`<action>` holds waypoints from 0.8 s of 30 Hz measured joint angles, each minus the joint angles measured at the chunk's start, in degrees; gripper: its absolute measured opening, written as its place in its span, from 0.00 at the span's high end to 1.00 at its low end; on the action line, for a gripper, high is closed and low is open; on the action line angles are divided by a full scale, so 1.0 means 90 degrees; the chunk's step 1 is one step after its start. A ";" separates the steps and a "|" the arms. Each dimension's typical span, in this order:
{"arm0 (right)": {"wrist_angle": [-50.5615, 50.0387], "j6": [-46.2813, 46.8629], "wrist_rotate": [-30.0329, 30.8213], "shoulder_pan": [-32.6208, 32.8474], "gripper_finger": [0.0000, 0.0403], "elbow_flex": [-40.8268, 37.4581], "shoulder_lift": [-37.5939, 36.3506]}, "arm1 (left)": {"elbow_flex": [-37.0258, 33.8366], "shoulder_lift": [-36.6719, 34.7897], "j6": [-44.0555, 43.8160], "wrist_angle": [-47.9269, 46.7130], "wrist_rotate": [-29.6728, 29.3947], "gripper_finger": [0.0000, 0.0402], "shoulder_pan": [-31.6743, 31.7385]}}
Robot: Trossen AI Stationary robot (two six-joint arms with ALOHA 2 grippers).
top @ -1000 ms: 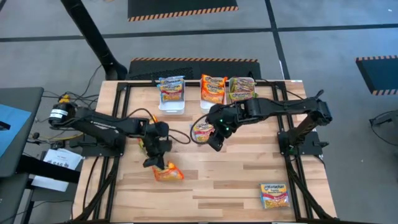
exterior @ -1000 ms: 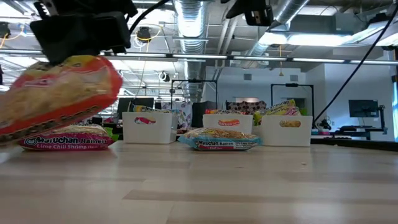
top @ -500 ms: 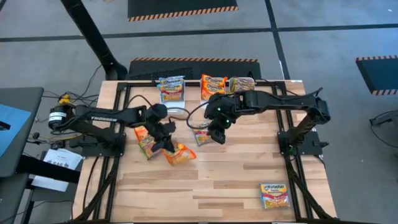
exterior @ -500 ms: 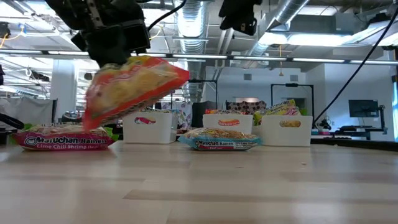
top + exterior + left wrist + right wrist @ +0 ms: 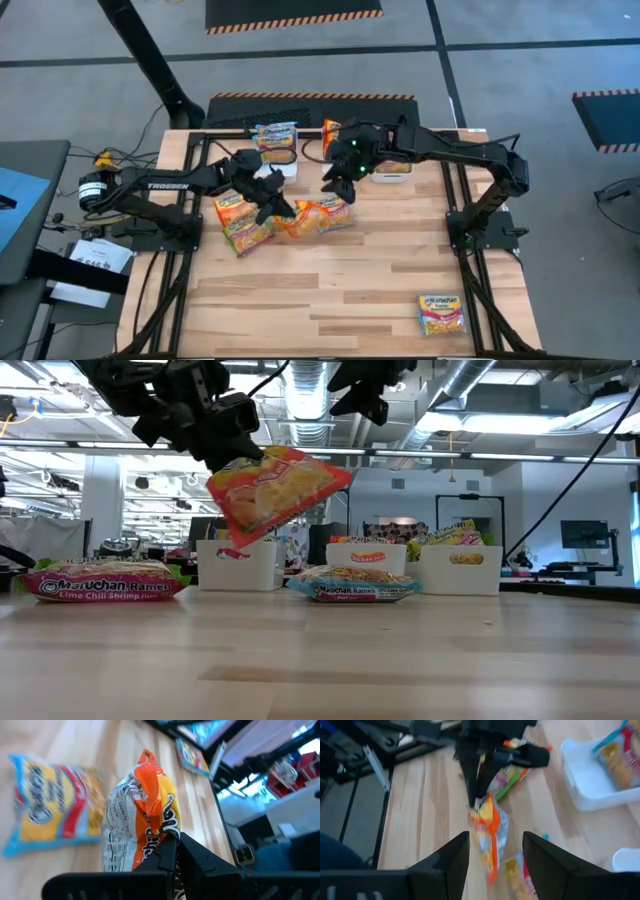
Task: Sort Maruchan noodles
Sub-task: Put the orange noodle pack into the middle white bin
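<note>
Carrying an orange-edged flat plastic Maruchan noodle packet (image 5: 275, 495) mid-air over the wooden table (image 5: 380, 280), your left gripper (image 5: 272, 200) is clamped shut on its end, prob. en route to the white rectangular plastic bins (image 5: 238, 565) at the back. Right gripper (image 5: 335, 178), fingers spread w/ nothing held, hangs just beside, likely crowding that path. A blue-edged packet (image 5: 352, 588) and a lime-chili-shrimp packet (image 5: 105, 582) lie flat below.

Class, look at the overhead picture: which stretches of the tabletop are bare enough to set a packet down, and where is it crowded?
Bare wood runs across the near half of the table, bordered by the lone ramen packet in the near right corner. Crowded: the far edge with the white bins, and mid-table, where the left gripper carries an orange packet under the open right gripper.
</note>
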 joint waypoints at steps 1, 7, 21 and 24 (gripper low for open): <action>0.0099 0.0000 -0.0068 -0.0071 0.48 -0.0051 0.0000 | 0.0000 0.0000 -0.0002 0.0116 -0.0066 1.00 0.0010; 0.0201 -0.0011 -0.0502 -0.0449 0.48 -0.0154 0.0076 | 0.0002 0.0000 -0.0119 0.0865 -0.0265 1.00 0.0083; 0.0317 -0.0595 -0.1573 -0.0513 0.48 -0.0159 0.1101 | 0.0002 0.0002 -0.0126 0.0936 -0.0556 1.00 0.0209; 0.0324 -0.0638 -0.1617 -0.0513 0.48 -0.0159 0.1320 | 0.0002 0.0003 -0.0121 0.0941 -0.0621 1.00 0.0240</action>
